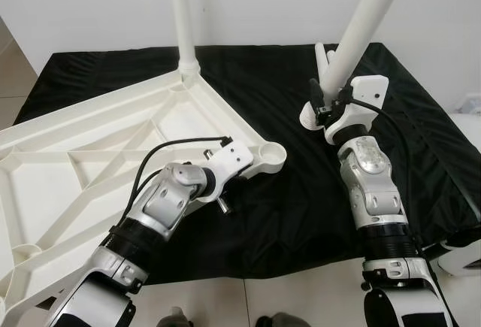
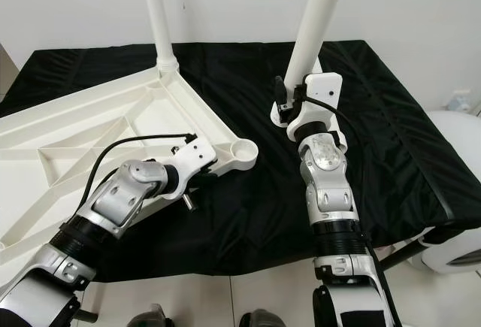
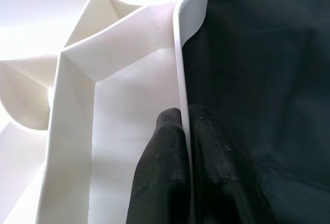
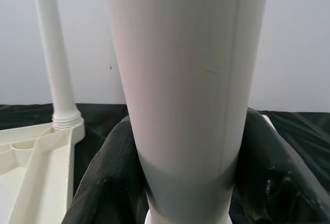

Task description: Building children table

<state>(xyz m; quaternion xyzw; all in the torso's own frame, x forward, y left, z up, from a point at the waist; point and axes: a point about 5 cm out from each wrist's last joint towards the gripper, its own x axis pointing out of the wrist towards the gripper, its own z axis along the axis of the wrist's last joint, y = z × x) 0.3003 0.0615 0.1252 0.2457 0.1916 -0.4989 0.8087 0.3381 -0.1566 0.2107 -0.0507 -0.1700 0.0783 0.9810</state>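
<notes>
White plastic tabletop (image 1: 90, 146), white legs (image 1: 183, 11), plain black cloth (image 2: 248, 214), silver arms w/ blk fingers (image 3: 165, 177)

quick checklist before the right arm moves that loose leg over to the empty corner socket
1. Right tool shut on the loose leg: ok, its fingers wrap both sides of the leg.
2. Left tool steadying the tabletop: ok, pinched on the rim wall near the corner.
3. Empty socket open and unblocked: ok, nothing sits in it.
4. Leg's threaded end clean: cannot tell, it is hidden below the tool.
5. First leg seated upright in its far corner socket: ok.
6. Left arm's cable clear of the socket: ok, it loops behind the wrist.
</notes>
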